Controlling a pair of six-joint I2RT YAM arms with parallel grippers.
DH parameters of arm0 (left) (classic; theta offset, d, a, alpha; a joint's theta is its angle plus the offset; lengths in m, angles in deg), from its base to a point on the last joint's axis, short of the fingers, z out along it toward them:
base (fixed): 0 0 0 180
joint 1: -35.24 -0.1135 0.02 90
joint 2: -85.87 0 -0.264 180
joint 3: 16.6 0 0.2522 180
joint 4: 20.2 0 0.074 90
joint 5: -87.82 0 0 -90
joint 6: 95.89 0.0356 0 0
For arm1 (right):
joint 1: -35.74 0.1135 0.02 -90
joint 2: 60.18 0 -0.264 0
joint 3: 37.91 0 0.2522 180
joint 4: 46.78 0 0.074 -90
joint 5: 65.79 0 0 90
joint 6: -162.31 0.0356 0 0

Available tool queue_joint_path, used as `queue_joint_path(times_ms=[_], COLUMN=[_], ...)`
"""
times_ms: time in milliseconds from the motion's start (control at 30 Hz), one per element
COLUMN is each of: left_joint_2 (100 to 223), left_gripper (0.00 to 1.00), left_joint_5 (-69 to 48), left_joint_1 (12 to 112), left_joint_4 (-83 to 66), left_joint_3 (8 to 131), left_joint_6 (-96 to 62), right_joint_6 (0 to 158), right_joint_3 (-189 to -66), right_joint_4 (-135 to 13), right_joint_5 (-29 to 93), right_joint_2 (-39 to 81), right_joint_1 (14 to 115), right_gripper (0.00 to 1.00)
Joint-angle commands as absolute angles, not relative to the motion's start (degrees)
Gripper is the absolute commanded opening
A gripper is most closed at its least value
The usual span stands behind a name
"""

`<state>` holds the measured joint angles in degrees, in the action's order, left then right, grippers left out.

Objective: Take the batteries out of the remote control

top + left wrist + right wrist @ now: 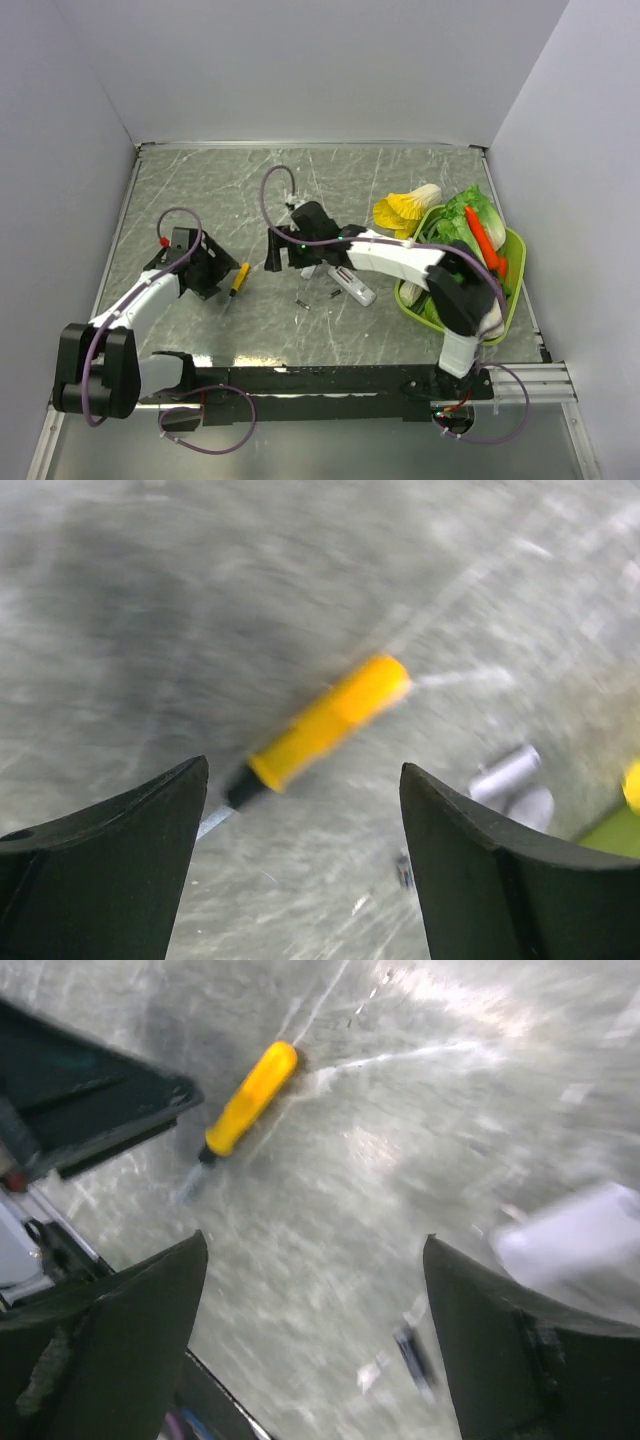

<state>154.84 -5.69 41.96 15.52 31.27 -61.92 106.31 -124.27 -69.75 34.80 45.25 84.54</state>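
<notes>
The white remote control (352,285) lies on the grey table right of centre. It shows blurred in the left wrist view (505,775). Two tiny dark batteries (302,303) (334,293) lie loose on the table just left of it. One battery shows in the right wrist view (415,1355) and, faintly, in the left wrist view (405,870). My left gripper (213,272) (303,770) is open and empty, close to the yellow tool. My right gripper (283,262) (315,1240) is open and empty, above the table left of the remote.
A yellow-handled stick-like tool (240,278) (330,720) (250,1100) lies between the two grippers. A green basket (515,250) of vegetables stands at the right. A yellow-white vegetable (405,208) lies beside it. Grey walls close in the table.
</notes>
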Motion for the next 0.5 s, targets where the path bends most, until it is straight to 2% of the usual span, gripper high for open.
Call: queue_joint_path(times_ms=[0, 267, 367, 400, 433, 467], left_joint_2=[150.3, 145.6, 142.3, 140.9, 138.1, 136.8], left_gripper=[0.82, 0.82, 0.83, 0.85, 0.95, 0.99], left_joint_5=[-13.4, -16.8, -22.4, -23.7, -25.0, -25.3], left_joint_1=[41.8, 41.8, 41.9, 42.0, 42.5, 42.9], left_joint_4=[10.4, 10.2, 8.0, 7.3, 7.2, 7.1], left_joint_3=[33.1, 35.5, 36.3, 36.6, 37.1, 38.5], left_joint_6=[-57.4, -53.1, -49.0, -48.3, -47.0, -46.4], right_joint_6=[101.5, 98.7, 99.1, 99.4, 99.6, 100.0], right_joint_3=[-119.1, -113.1, -112.6, -111.9, -111.3, -109.5], right_joint_4=[-72.0, -80.4, -83.2, -83.6, -83.7, -83.4], right_joint_5=[25.9, 15.7, 12.0, 11.3, 10.4, 9.8], right_joint_2=[29.1, 11.3, 6.6, 5.3, 4.0, 0.8], right_joint_1=[84.3, 85.0, 85.0, 85.0, 85.1, 85.0], right_gripper=[1.0, 1.0, 1.0, 1.0, 1.0, 1.0])
